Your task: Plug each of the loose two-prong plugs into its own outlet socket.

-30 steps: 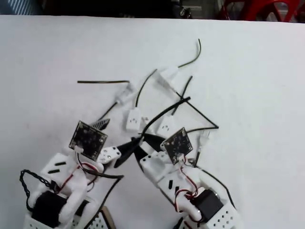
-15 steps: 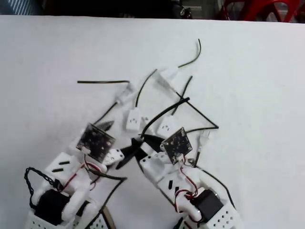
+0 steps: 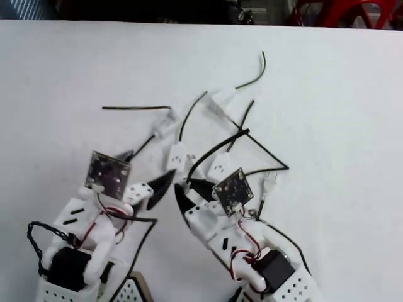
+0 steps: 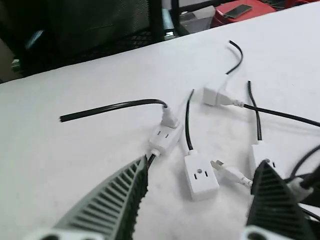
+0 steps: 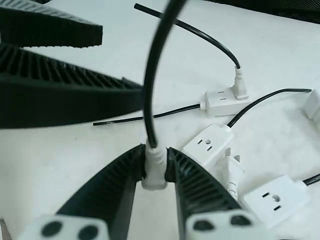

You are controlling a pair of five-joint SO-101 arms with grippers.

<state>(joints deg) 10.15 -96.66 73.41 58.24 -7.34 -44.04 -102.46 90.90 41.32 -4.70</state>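
Plug (image 5: 153,176) in the right gripper (image 5: 156,150) — the two fingers are pinched narrow on its white body, and a black cord (image 5: 150,75) rises straight out of it. The gripper has it close to the white table (image 3: 327,100), just short of two free sockets. The near socket (image 4: 201,176) lies face up between the fingers of the left gripper (image 4: 202,165), which is spread wide and grips nothing; neither finger touches it. The second socket (image 4: 265,152) lies beside it, on the right arm's side. Between the two sockets lies a loose plug (image 4: 227,171), its prongs pointing at the near socket, just beside it but not seated. Past the near socket a plugged pair (image 4: 166,134) — a socket with a plug seated in it — trails a cord off toward the left arm's side of the table. Farther still lies a white fitting (image 4: 215,95) with cords at both ends; whether it is joined cannot be told. Seen from above, a small plug (image 3: 271,178) lies apart beside the right arm. The table is plain white, scattered with black cords. Beyond its far edge the room is dark, with something red (image 3: 352,11) at one corner.
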